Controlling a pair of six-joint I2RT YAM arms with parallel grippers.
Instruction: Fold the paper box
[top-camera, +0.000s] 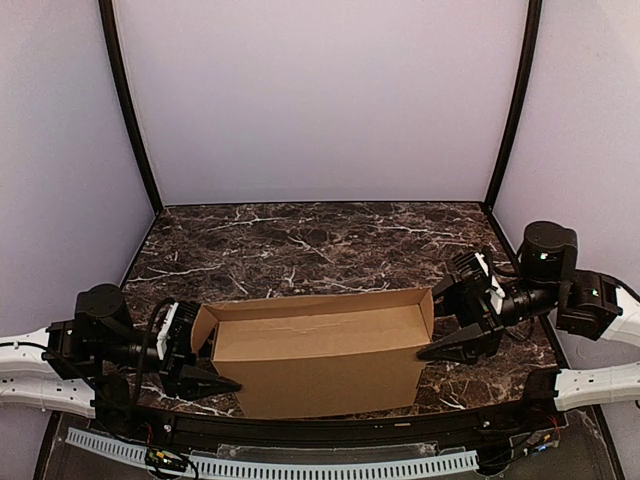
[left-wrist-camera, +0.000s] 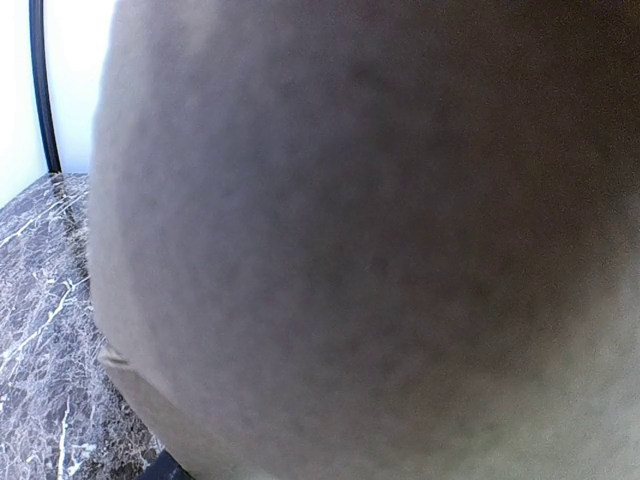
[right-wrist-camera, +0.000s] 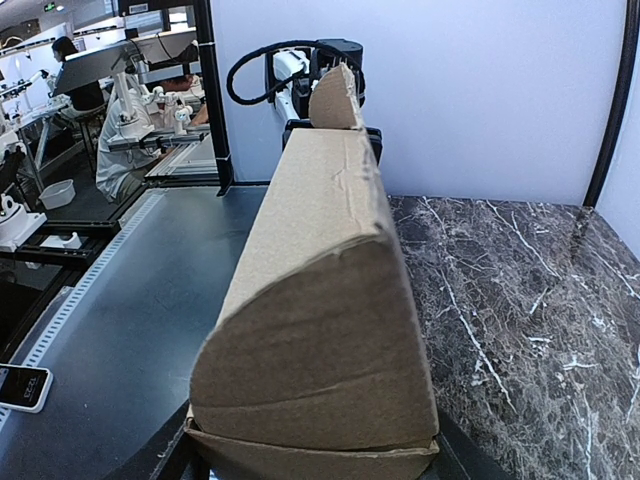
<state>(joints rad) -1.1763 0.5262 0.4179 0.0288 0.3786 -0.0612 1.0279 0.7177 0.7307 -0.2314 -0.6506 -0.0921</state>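
Cardboard swamps the left wrist lens, the box (left-wrist-camera: 380, 250) sitting right up close to the left gripper (top-camera: 212, 360), and I cannot tell whether those jaws pinch anything. At the right gripper (top-camera: 447, 325) the jaws stand spread wide astride the box's right end, squeezing or not I cannot tell. Top open, the box lies along the near edge of the marble table (top-camera: 300, 240), between both arms.

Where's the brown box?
In the top view, the paper box stands at the near edge of the table, between the left hand and the right hand.
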